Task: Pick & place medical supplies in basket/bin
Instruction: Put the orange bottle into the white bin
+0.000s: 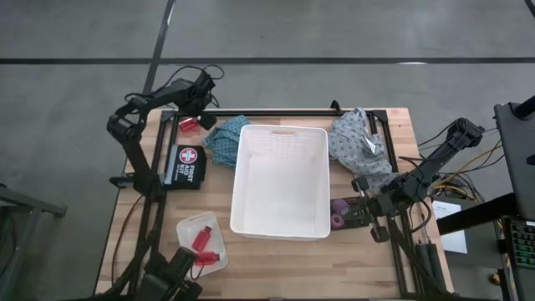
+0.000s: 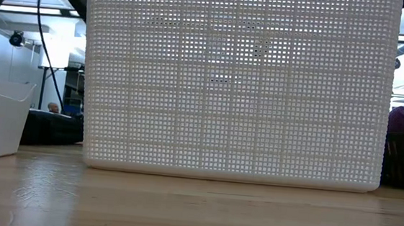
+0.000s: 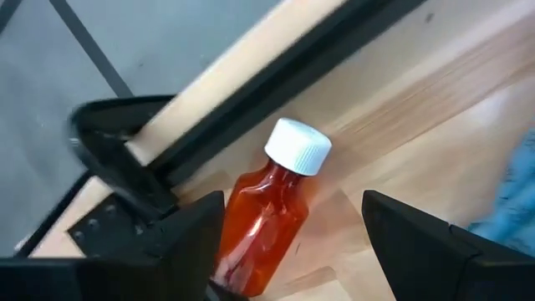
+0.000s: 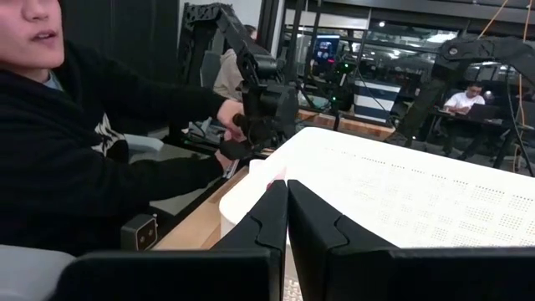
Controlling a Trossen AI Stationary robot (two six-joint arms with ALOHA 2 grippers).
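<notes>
Red bottle (image 3: 272,219) with white cap (image 3: 298,145), lying on its side on the wooden table (image 1: 393,267) beyond the far-left corner of the white basket (image 1: 281,181), near the black frame rail (image 3: 276,92) at the table's far edge. The left gripper (image 3: 292,242) is still above it with its fingers spread; neither pad appears to touch the bottle, so nothing is gripped yet.

Between bottle and basket lies the teal cloth (image 1: 224,136), touching the basket's far-left corner. A first-aid pouch (image 1: 185,165) sits left of the basket, and the small tray (image 1: 185,227), already holding red bottles, lies off the basket's near-left corner. The grey cloth (image 1: 361,144) is bunched against the basket's far-right side; purple rolls (image 1: 338,212) lie by its near-right corner, just beside the right gripper (image 4: 287,219), which waits there with fingers pressed together, holding nothing.

Likely failure modes: the round bottle may roll or squirt out as the fingers close, since it lies slightly askew below them; the rail close behind may catch a finger and block a centred grip; a grip near the cap end could let the bottle pivot and drop short of the basket
</notes>
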